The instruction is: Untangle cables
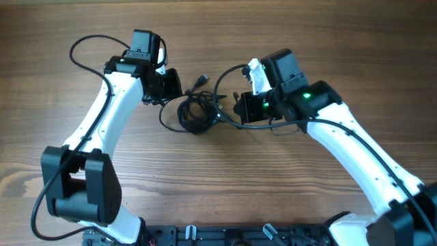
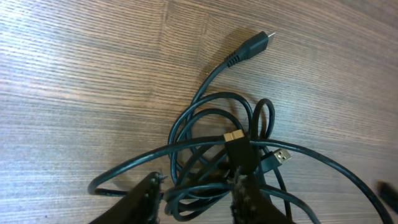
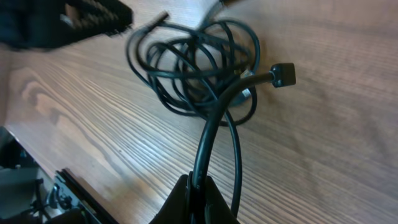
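The cables (image 1: 196,113) are thin black cords heaped in a loose knot of overlapping loops. They lie on the wooden surface (image 1: 328,34), about midway between the two arms. One strand leaves the heap and ends in a moulded black plug (image 2: 252,45) with a small metal tip, lying flat and apart from the loops. A flat silver USB plug (image 2: 283,155) pokes out at the heap's edge. A black connector (image 2: 239,149) with a pale tan end lies across the loops. Another strand ends in a squarish black plug (image 3: 283,74) just beyond the heap.

The left gripper (image 2: 196,198) is held well above the table at the heap's left side, its jaws apart with nothing between them. The right gripper (image 3: 196,200) is at the heap's right side. Its jaws are clamped on the cables, pinching the strand that leads to the squarish plug. Both white arms (image 1: 109,109) reach in from the bottom edge of the overhead view, elbows bent outward and wrists turned toward each other.
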Controlling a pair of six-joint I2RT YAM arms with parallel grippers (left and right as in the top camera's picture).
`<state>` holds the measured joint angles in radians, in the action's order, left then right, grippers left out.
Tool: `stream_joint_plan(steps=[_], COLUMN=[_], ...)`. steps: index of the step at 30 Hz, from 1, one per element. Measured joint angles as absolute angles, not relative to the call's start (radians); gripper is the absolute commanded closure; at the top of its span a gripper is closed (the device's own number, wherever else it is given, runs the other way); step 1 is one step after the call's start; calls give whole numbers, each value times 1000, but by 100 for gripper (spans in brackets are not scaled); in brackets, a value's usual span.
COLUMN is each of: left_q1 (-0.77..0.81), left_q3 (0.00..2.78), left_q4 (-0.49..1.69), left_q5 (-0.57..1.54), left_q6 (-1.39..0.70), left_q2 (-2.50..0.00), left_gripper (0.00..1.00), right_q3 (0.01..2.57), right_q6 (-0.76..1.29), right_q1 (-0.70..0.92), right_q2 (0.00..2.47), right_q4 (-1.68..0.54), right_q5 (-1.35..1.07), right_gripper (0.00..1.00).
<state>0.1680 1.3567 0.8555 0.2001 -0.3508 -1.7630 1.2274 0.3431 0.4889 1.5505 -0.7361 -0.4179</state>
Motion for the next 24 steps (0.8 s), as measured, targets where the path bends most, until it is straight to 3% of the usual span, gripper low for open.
stream_joint_plan(steps=[2, 6, 11, 13, 24], left_q1=[171, 171, 177, 184, 219], left_q3=[1357, 1357, 1357, 1357, 1357], left_q4=[850, 844, 844, 841, 819], left_q5=[200, 200, 200, 200, 200], left_q6=[-354, -354, -353, -353, -353], left_q2=[-1771, -1779, -1803, -1815, -1822], left_gripper=[47, 51, 51, 51, 51], right_q3=[1211, 1197, 1197, 1196, 1193], right_q6=[352, 359, 384, 388, 423], right_q1=[502, 533, 570, 581, 595], right_q2=[1580, 1630, 1688, 1705, 1719], right_q4=[-723, -697, -664, -651, -620], right_q5=[-418, -423, -429, -430, -437], right_gripper=[95, 91, 46, 34, 14])
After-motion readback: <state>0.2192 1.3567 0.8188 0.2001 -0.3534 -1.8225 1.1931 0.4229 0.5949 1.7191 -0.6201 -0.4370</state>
